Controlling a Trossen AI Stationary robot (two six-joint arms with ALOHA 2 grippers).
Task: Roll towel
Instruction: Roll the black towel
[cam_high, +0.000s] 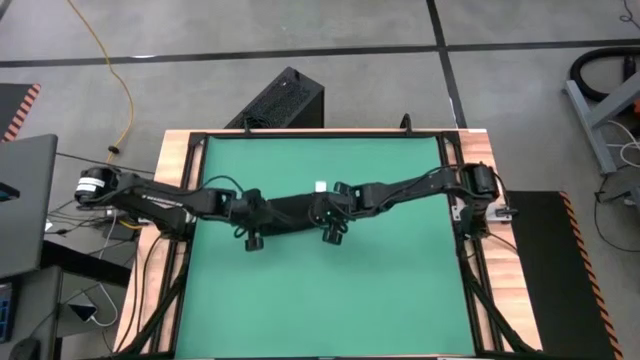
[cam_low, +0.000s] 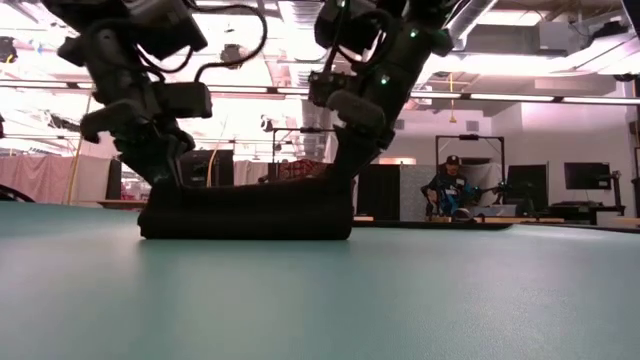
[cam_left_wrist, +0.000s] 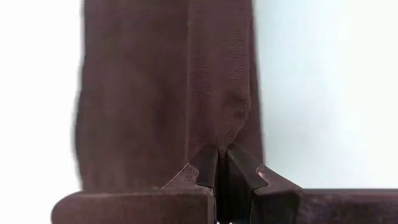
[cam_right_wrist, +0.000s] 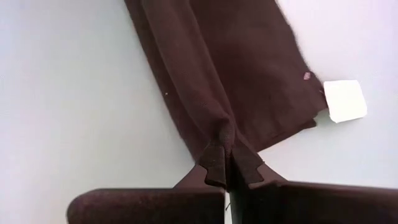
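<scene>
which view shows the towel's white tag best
The right wrist view: the white tag lies flat at the towel corner, unobstructed. The high view shows it as a speck; the low and left wrist views don't show it.

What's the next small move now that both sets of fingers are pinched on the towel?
Probably let go of both pinched ends. The left gripper and right gripper each clamp a fold of the towel, which lies as a narrow band on the green table. The white tag lies exposed beside the right end, so the roll looks unfinished.
</scene>
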